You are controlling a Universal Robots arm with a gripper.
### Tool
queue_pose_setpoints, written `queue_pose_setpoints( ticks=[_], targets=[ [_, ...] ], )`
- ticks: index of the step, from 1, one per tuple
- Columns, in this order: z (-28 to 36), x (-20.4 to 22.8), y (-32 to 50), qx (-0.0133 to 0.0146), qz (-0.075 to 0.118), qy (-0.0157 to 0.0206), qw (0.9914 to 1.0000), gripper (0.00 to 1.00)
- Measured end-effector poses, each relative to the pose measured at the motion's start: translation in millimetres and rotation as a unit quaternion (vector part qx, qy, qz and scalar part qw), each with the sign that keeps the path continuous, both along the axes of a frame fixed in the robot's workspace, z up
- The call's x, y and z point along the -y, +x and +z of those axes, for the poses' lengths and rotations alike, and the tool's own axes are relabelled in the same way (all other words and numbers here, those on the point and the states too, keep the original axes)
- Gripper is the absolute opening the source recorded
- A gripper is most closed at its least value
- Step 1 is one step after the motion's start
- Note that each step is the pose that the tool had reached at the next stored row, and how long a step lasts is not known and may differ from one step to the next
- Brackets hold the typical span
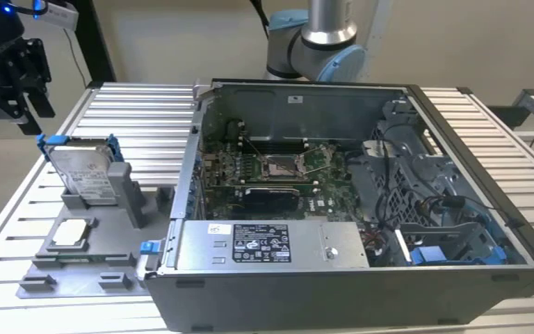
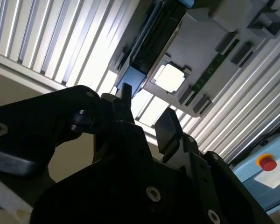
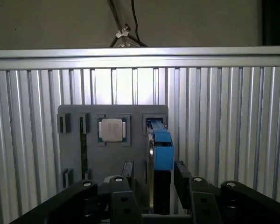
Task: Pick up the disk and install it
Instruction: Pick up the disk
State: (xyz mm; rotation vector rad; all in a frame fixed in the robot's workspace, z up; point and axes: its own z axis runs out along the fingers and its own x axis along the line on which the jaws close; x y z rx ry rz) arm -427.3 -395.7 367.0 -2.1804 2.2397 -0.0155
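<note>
The black two-fingered gripper (image 1: pixel 28 111) hung over the far corner of the ribbed aluminium slat table (image 1: pixel 137 118), at the exterior view's left. It was above the disk and clear of it. Its fingers (image 3: pixel 181 179) were spread apart with nothing between them, and both wrist views showed open space between the two dark pads.

The disk (image 1: pixel 83 170), a flat silver-grey metal hard drive with a white label and a bright blue plastic bracket round its edge, stood on edge in a slot of the grey plastic fixture plate (image 1: pixel 81 268). In the exterior view it leaned back slightly. In the first wrist view the disk (image 3: pixel 162 151) was seen edge-on, its blue bracket end lined up with the gap of the gripper (image 3: pixel 153 176) but not touching either finger. In the second wrist view the disk (image 2: pixel 151 39) lay beyond the fingertips of the gripper (image 2: pixel 147 107).

A small square silver chip (image 1: pixel 72 232) sat flat in a recess of the same plate, just beside the disk's stand.

To the exterior view's right of the plate stood a large open dark-grey computer case (image 1: pixel 341 299) with its green motherboard (image 1: pixel 277 167) exposed. A silver box with a white label (image 1: pixel 267 243) sat along its near side. The grey and light-blue robot arm (image 1: pixel 327 35) rose behind the case
</note>
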Motion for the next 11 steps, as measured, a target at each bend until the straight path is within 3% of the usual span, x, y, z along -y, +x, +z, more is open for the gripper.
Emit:
queue_pose_setpoints(
  ticks=[5, 6, 11],
  targets=[
    [0.0, 0.0, 0.0, 0.0, 0.0, 0.0, 1.0, 0.0],
    [0.0, 0.0, 0.0, 0.0, 0.0, 0.0, 1.0, 1.0],
    [-4.0, -0.1, 0.2, -0.0001, 0.0, -0.0001, 1.0, 1.0]
  ],
)
